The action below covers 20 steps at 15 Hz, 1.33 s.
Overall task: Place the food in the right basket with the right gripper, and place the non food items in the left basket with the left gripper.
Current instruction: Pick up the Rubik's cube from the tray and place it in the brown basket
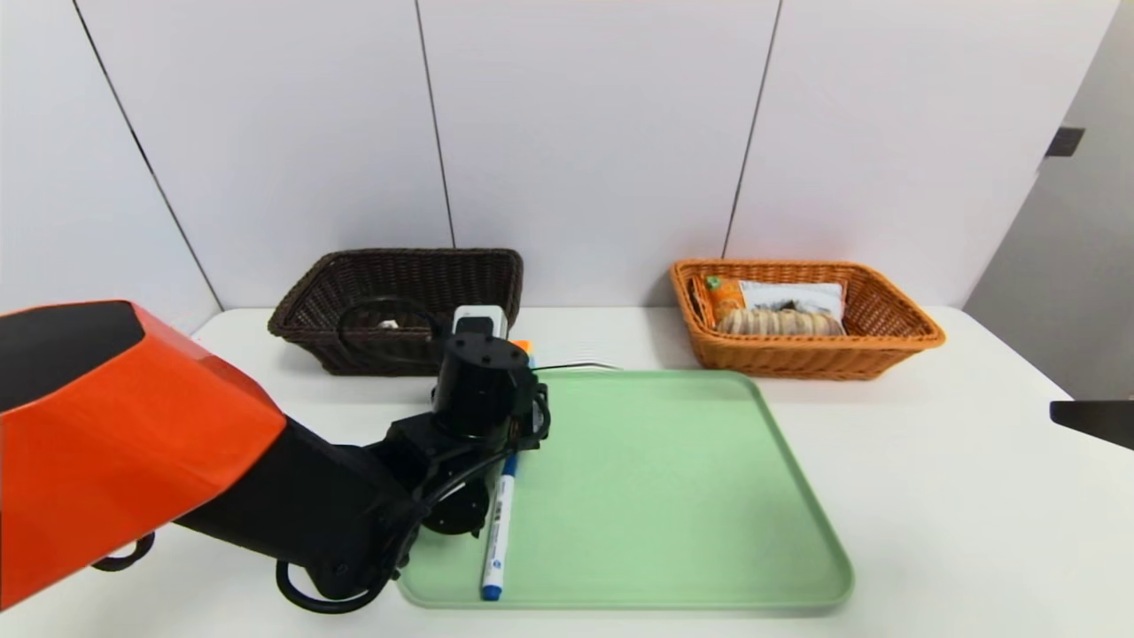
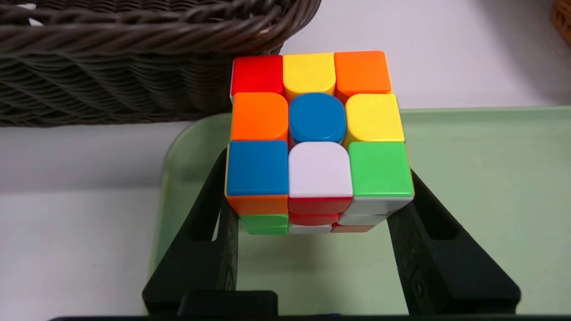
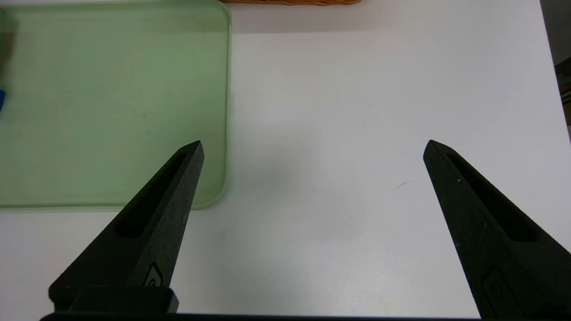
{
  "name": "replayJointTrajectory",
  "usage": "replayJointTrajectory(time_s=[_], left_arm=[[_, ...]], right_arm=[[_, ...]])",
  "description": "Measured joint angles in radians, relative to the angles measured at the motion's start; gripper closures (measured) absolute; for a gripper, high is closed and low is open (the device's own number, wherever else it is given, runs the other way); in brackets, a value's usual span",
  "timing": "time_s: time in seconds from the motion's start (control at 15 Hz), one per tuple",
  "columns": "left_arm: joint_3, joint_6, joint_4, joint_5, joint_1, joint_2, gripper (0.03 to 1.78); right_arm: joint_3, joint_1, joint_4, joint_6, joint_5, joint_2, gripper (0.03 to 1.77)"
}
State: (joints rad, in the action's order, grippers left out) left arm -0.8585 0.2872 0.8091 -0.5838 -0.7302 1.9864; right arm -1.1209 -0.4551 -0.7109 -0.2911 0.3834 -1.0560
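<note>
Left hand (image 2: 319, 196): one, closed on a puzzle cube, a finger against each of two opposite sides, over the tray's corner by the dark basket.

Puzzle cube (image 2: 319, 142): one, multicoloured, between the fingertips, its far part reaching beyond them. Risk: slipping or turning, should the pads bear only on its nearer part. Risk: knocking the basket rim, should the hand travel sideways without enough height.

Marker (image 1: 499, 532): one, white with blue cap, lying lengthwise on the tray, just beside the left hand in the head view; ungripped. Risk: being rolled, should the hand or cube dip on the way.

Green tray (image 1: 673, 496): one, beneath the cube; whether the two touch, cannot tell.

Dark brown wicker basket (image 1: 399, 337): one, beyond the hand and to its left, near; the cube's due place. Risk: cube landing on the rim, if let go too soon.

Orange-tan wicker basket (image 1: 815, 359): one, well apart, to the right; holds snack bag (image 1: 797, 297) and striped bread roll (image 1: 780, 323).

Right hand (image 3: 314, 151): one, idle, wide open and holding nothing, over the table (image 3: 312, 240) right of the tray.
</note>
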Motion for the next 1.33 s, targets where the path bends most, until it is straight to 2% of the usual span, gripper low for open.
replayJointTrajectory(time_s=[0.27, 0.47, 0.6, 0.8, 1.07, 1.33], left_arm=[[-0.003, 0.002, -0.075, 0.028, -0.001, -0.065, 0.87], [-0.004, 0.008, -0.176, 0.070, -0.003, -0.120, 0.88], [-0.006, 0.019, -0.281, 0.120, -0.005, -0.172, 0.88], [-0.035, 0.067, -0.494, 0.233, -0.005, -0.263, 0.88], [-0.182, 0.172, -0.794, 0.383, 0.005, -0.370, 0.88], [-0.364, 0.186, -0.941, 0.413, 0.106, -0.421, 0.88]], right_arm=[[0.007, 0.000, 0.000, -0.001, 0.000, 0.011, 0.10], [0.014, 0.001, -0.001, -0.001, 0.001, 0.021, 0.10], [0.018, 0.001, -0.001, -0.001, 0.001, 0.025, 0.10], [0.026, 0.001, -0.001, 0.000, 0.000, 0.033, 0.10], [0.034, 0.001, 0.000, 0.000, 0.000, 0.040, 0.10], [0.036, 0.001, 0.000, -0.001, 0.000, 0.043, 0.10]])
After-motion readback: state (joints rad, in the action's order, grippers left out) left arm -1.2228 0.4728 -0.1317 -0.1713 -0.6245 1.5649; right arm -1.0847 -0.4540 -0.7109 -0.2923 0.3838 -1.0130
